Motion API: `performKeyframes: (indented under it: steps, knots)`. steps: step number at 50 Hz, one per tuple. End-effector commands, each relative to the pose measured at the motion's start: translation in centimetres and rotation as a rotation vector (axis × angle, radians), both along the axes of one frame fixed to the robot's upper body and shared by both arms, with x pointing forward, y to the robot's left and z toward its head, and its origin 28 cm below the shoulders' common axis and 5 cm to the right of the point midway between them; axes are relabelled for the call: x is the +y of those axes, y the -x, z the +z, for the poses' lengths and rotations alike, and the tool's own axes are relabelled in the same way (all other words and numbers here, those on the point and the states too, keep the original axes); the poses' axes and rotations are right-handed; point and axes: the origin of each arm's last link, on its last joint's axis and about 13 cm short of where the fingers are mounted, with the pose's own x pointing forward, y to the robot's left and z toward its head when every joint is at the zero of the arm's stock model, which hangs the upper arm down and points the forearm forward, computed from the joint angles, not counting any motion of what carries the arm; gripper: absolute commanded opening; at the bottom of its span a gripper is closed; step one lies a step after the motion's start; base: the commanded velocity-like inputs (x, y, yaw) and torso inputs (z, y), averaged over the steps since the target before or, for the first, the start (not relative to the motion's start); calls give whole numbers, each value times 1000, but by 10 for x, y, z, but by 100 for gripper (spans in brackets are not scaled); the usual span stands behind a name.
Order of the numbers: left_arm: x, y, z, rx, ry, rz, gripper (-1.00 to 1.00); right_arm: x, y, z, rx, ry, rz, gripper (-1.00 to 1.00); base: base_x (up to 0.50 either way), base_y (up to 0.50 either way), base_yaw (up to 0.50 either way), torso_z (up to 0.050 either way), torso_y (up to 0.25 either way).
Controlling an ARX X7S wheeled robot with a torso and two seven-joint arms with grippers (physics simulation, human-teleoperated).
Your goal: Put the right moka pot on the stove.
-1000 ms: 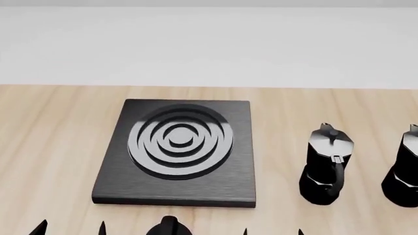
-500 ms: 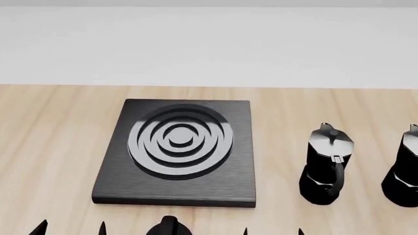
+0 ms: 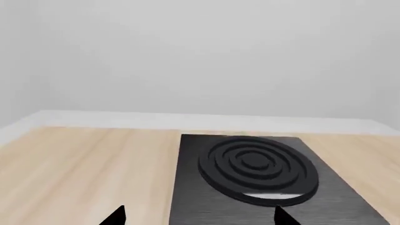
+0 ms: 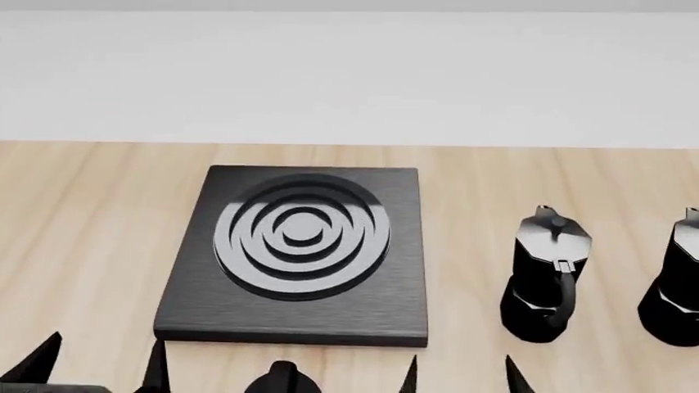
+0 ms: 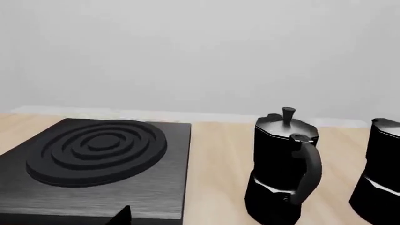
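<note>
The stove (image 4: 295, 237) is a flat black slab with a ringed round burner, on the wooden table left of centre. Two identical black moka pots stand to its right. The right moka pot (image 4: 675, 286) is cut by the head view's right edge; the other pot (image 4: 546, 274) stands between it and the stove. My left gripper (image 4: 98, 368) is open and empty, near the stove's front left corner. My right gripper (image 4: 459, 378) is open and empty, near the table's front, left of the nearer pot. The right wrist view shows the stove (image 5: 93, 150), the nearer pot (image 5: 284, 168) and the right moka pot (image 5: 382, 173).
A small black round knob (image 4: 281, 380) sits at the bottom edge in front of the stove. The left wrist view shows the stove (image 3: 250, 164) ahead and to the right, reaching past my right fingertip. A white wall runs behind the table's far edge.
Both grippers' fingertips have come further up into the head view, and the left pair has shifted slightly left. The pots and stove have not moved.
</note>
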Motion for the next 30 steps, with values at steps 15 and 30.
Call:
performKeyframes:
  steps: [15,30]
  knots:
    - [-4,23,86,-155,-70,-15,100,-6,9,55,-132,24,-4,100,0,0,0,0,0]
    - [-8,41,116,-228,-69,-50,100,-6,15,83,-198,30,7,100,0,0,0,0,0]
